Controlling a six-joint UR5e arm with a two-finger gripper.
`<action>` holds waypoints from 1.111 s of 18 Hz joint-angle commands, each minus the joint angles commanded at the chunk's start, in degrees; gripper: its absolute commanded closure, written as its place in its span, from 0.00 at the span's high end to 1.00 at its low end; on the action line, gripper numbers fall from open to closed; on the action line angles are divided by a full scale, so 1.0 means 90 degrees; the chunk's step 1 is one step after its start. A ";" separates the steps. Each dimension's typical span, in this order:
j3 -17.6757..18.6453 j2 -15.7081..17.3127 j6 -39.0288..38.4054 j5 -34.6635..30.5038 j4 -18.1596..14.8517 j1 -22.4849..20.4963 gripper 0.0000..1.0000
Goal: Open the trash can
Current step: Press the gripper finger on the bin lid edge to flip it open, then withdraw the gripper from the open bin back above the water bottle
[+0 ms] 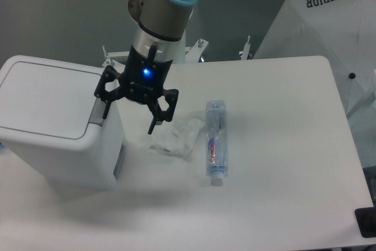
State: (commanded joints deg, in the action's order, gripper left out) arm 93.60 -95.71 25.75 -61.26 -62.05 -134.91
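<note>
Fingers (154, 123) spread wide, nothing between them. One tip hangs at the right edge of the trash can (56, 124), over its grey latch strip (97, 110); whether it touches the strip cannot be told from this angle. The other tip points down toward the table (276, 145), high above the crumpled clear wrapper (175, 137).

Gripper (130, 116) black, with a blue light glowing on its body. It is carried by the silver and pale-blue arm (161, 4), which enters from the top of the view and leans slightly left.

Trash can stands at the left end of the table, lid down and flat. The latch strip runs along the lid's right side. It is a white boxy bin with rounded corners, the largest object on the surface.

Right of the wrapper, a clear plastic bottle (214, 143) lies on its side, cap end toward the near edge, red lettering on its label. Wrapper and bottle lie just beside each other; contact not clear.

Behind the table on the right, a white fabric cover (329, 33) printed SUPERIOR. A dark object (366, 223) sits at the lower right corner.
</note>
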 joint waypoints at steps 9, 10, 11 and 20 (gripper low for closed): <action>0.0097 0.0039 0.0010 0.0010 0.0000 0.0000 1.00; 0.0098 0.0029 0.0010 0.0000 0.0000 0.0000 1.00; 0.0098 0.0029 0.0010 0.0000 0.0000 0.0019 1.00; -0.0078 -0.0029 0.0000 0.0010 0.0010 0.0020 1.00</action>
State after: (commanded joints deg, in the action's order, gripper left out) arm 92.90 -95.98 25.75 -61.17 -61.96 -134.74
